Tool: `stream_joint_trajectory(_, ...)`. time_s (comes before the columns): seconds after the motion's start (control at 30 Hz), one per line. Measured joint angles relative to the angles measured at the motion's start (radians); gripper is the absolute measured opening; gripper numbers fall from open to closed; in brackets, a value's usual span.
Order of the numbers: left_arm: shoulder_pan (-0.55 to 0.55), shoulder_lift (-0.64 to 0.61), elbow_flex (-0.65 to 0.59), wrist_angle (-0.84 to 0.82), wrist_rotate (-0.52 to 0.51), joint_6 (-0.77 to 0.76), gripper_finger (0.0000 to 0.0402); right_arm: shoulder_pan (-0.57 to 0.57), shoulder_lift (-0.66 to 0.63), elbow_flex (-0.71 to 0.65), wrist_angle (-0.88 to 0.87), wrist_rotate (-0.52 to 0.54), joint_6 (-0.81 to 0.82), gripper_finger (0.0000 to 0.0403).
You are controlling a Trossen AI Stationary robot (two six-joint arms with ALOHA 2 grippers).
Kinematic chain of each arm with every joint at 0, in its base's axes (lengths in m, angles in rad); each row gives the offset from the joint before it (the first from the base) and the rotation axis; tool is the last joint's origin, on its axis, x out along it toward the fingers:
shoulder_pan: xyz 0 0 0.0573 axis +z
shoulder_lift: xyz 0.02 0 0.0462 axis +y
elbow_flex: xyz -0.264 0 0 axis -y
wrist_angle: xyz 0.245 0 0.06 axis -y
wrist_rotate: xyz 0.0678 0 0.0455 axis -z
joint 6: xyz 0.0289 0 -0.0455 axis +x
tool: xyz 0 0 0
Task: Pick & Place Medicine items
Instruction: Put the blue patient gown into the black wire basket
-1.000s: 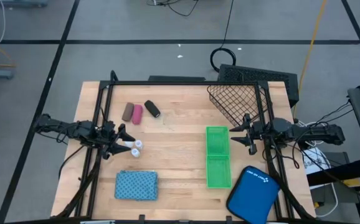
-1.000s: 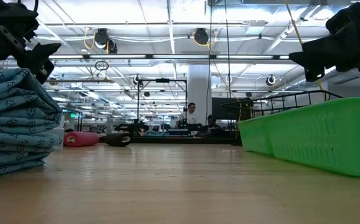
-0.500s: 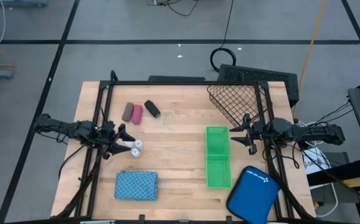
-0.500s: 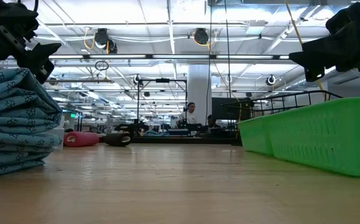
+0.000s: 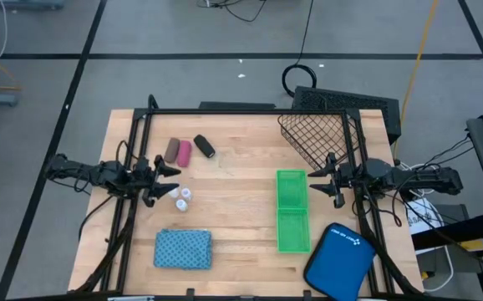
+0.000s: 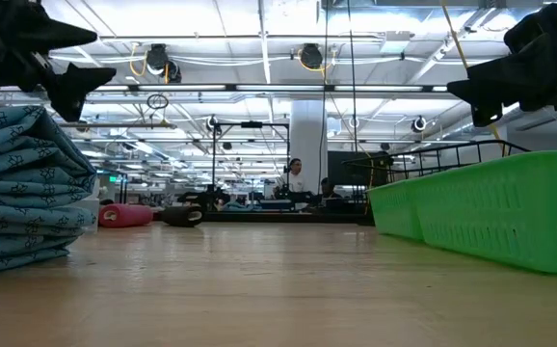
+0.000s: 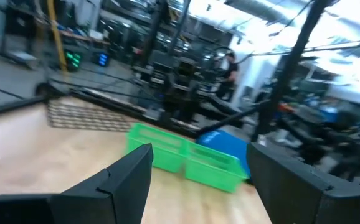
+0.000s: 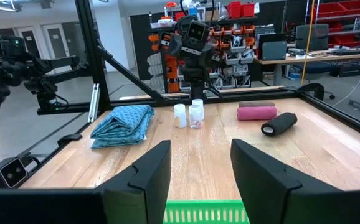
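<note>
Left gripper (image 5: 165, 177) gapes empty; brown roll (image 5: 171, 150) seems hidden low (behind folded cloth (image 6: 23, 183)).

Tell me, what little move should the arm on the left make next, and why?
Probably lower the left gripper toward the small white bottles just beside it and close on one. Its fingers stand open and empty, and none of the medicine items, including the three rolls, has reached the green tray yet.

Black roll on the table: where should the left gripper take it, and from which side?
Grip the black roll across its middle, coming from above. It lies flat, angled on the table, apart from the pink roll, so the fingers probably fit either side of it. The left gripper is open.
</note>
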State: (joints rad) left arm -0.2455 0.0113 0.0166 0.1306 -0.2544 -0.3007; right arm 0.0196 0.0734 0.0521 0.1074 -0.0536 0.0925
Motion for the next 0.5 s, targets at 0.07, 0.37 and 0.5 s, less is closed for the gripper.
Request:
stream_joint_trajectory(0.07,0.0,0.0,0.0,0.001,-0.015,0.018,0.0269,0.0,0.0,0.0,0.0,0.0,0.0,0.0155)
stream_joint_trajectory(0.37,0.0,0.0,0.0,0.041,-0.036,-0.016,0.0269,0.0,0.0,0.0,0.0,0.0,0.0,0.0155)
stream_joint_trajectory(0.5,0.0,0.0,0.0,0.056,-0.036,-0.091,0.0269,0.0,0.0,0.0,0.0,0.0,0.0,0.0155)
